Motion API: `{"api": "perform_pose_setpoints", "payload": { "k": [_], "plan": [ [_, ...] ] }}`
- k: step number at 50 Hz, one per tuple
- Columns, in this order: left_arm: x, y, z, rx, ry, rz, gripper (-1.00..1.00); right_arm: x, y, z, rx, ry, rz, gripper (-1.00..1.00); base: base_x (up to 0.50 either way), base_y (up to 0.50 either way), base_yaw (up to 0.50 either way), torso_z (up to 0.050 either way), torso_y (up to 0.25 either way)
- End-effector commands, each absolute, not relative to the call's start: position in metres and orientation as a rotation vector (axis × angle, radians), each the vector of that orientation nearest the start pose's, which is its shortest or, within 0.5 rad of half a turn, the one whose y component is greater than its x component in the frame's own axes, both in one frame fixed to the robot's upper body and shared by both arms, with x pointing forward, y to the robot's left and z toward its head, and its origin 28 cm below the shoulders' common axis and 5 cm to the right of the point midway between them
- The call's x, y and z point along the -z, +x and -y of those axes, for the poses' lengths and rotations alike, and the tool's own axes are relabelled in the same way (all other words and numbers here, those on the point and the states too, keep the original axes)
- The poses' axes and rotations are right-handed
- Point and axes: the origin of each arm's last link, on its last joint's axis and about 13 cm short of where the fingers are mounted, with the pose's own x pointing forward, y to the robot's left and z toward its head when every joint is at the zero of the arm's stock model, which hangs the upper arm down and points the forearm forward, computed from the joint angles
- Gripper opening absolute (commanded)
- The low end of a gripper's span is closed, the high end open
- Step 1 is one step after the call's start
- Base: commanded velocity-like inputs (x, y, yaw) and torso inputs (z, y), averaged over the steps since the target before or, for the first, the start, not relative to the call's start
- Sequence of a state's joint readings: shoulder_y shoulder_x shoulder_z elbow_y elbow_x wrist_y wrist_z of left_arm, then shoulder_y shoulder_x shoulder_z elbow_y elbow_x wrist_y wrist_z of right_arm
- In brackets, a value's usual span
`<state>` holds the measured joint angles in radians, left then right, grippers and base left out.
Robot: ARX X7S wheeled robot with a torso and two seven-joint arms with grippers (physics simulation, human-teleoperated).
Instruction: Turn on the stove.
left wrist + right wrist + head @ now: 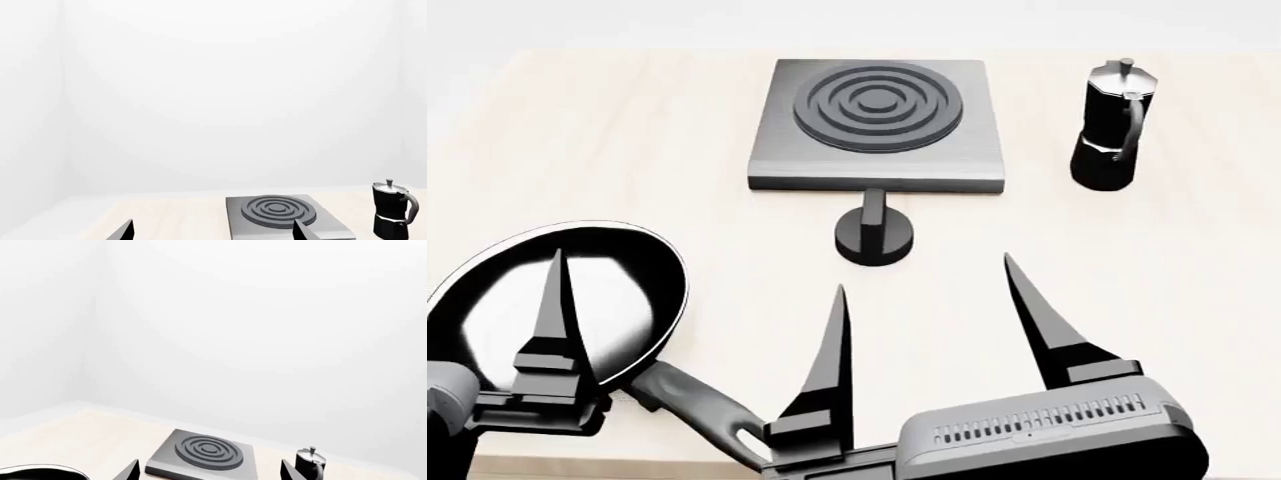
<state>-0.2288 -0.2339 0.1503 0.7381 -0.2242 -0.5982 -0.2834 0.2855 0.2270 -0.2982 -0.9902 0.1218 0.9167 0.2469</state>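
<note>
nearest to us in the head view sits the right gripper, its two dark pointed fingers spread wide apart with nothing between them, hovering over bare table just short of the knob. left gripper is low at the left; we see one finger clearly there, over the frying pan, and in the left wrist view its two fingertips sit far apart, so jaws open, empty. we see the stove, a grey square slab with a dark ringed burner, at the far middle of the light wood table. its small round black knob stands at the slab's near edge, free of both grippers. moka pot stands upright to the right of the stove, apart from it. pan handle runs toward the right gripper's base. white walls behind in both wrist views.
</note>
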Motion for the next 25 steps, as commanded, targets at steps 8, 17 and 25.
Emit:
{"api": "perform_pose_setpoints", "payload": {
  "k": [8, 17, 25],
  "plan": [
    [-0.1651, 0.2116, -0.2025, 0.015, 0.033, 0.325, 1.0, -0.1845, 0.1834, 0.0742, -0.146, -0.147, 0.32, 1.0, 0.0, 0.0, 0.0, 0.0, 0.0],
    [-0.1641, 0.2125, -0.2022, 0.014, 0.034, 0.323, 1.0, -0.1838, 0.1845, 0.0741, -0.151, -0.131, 0.308, 1.0, 0.02, 0.0, 0.0, 0.0, 0.0],
    [-0.1638, 0.213, -0.2022, 0.015, 0.034, 0.321, 1.0, -0.1835, 0.1852, 0.0739, -0.149, -0.129, 0.308, 1.0, 0.2, 0.0, 0.0, 0.0, 0.0]
  ]
}}
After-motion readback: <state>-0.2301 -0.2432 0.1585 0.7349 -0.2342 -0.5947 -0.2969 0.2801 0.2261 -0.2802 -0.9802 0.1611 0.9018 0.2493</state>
